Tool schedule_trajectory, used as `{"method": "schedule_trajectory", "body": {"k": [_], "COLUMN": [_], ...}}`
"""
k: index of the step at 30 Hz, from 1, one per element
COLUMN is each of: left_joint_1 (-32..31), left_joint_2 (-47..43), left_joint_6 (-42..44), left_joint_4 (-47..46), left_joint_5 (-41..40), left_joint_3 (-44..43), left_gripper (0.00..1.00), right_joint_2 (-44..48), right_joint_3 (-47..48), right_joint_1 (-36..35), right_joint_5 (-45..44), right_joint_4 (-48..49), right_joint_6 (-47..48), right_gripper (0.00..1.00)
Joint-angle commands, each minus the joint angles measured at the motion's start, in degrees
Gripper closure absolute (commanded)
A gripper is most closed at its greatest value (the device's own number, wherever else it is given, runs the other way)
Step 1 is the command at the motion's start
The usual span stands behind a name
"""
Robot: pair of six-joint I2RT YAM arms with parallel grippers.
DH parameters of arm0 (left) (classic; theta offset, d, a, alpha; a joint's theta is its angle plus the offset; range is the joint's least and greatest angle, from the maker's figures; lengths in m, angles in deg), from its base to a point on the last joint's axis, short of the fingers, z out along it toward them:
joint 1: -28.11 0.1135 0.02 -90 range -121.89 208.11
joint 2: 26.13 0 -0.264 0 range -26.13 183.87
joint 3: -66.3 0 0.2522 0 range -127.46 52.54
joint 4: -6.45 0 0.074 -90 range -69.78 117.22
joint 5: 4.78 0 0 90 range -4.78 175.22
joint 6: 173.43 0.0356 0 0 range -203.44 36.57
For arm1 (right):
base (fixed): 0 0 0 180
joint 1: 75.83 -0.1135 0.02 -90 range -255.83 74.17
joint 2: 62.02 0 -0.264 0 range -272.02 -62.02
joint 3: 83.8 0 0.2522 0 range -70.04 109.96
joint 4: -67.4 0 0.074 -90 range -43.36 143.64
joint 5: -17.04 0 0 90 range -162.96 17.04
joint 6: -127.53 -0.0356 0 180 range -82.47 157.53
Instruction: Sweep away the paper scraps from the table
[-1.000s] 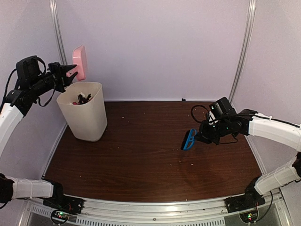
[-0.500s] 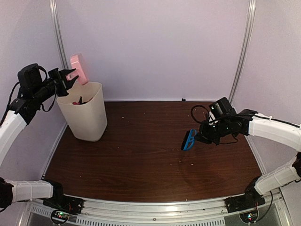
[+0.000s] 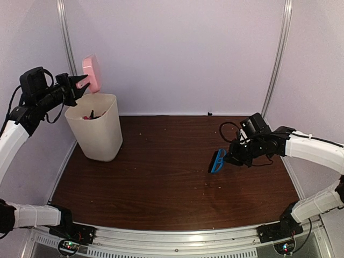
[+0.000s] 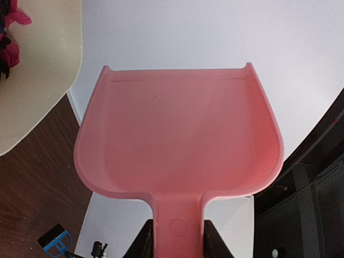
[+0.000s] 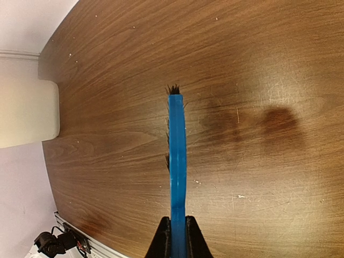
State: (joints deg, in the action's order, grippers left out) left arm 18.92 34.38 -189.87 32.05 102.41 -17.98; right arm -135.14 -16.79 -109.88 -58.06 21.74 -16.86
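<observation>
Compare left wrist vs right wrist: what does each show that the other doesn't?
Left wrist only: the pink dustpan, empty, its handle in the left gripper; paper scraps inside the bin.
Right wrist only: the right gripper shut on the blue brush, seen edge-on; a wide stretch of table with only tiny specks.
Both: the bin, the table and the brush, which is small in the left wrist view's bottom-left corner.

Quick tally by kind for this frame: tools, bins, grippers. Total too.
Pink dustpan: 1
Blue hand brush: 1
Cream waste bin: 1
Grippers: 2 (left gripper holds the dustpan, right gripper holds the hand brush)
Total: 5
Not counted: paper scraps in the waste bin, too clumped to count.
</observation>
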Motion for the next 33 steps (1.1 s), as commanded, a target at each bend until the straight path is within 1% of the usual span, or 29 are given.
{"method": "schedule_trajectory", "body": {"k": [1, 3, 7, 10, 12, 15, 18, 21, 25, 28, 33], "left_joint_1": [0.49, 0.49, 0.17, -2.33, -6.94, -14.75, -21.47, -26.33, -31.14, -34.39, -37.56], "left_joint_2": [1.32, 1.95, 4.28, 5.41, 6.62, 9.84, 12.17, 12.73, 12.74, 12.92, 11.63], "left_joint_6": [17.60, 22.55, 30.63, 36.07, 40.35, 47.56, 53.78, 57.62, 61.49, 63.22, 63.54], "left_joint_4": [6.76, 8.80, 13.04, 15.11, 17.62, 24.47, 30.70, 33.38, 35.32, 37.01, 36.86], "left_joint_5": [1.52, 2.31, 6.88, 7.54, 5.44, 0.08, -4.54, -7.72, -8.69, -9.82, -11.73], "left_joint_3": [-8.06, -10.02, -13.70, -16.27, -19.06, -23.53, -24.90, -23.34, -18.40, -14.20, -4.48], "left_gripper": [1.00, 1.00, 1.00, 1.00, 1.00, 1.00, 1.00, 1.00, 1.00, 1.00, 1.00], "right_joint_2": [3.89, 5.37, 7.88, 9.89, 11.50, 14.47, 18.37, 22.13, 25.68, 26.72, 25.65], "right_joint_3": [-0.61, -1.45, -3.52, -5.02, -5.97, -8.19, -11.69, -16.22, -20.81, -23.08, -27.29], "right_joint_1": [0.64, 0.81, 1.30, 1.56, 1.88, 2.25, 2.60, 2.65, 2.74, 2.67, 2.71], "right_joint_5": [-2.79, -3.23, -4.54, -6.25, -7.65, -9.57, -10.39, -9.93, -8.38, -6.27, -0.50], "right_joint_4": [1.64, 2.86, 4.18, 4.28, 4.30, 4.43, 5.27, 6.75, 7.34, 8.23, 11.77], "right_joint_6": [-1.22, -2.08, -4.23, -5.88, -7.25, -10.34, -15.06, -19.28, -22.18, -22.65, -22.69], "right_gripper": [1.00, 1.00, 1.00, 1.00, 1.00, 1.00, 1.00, 1.00, 1.00, 1.00, 1.00]}}
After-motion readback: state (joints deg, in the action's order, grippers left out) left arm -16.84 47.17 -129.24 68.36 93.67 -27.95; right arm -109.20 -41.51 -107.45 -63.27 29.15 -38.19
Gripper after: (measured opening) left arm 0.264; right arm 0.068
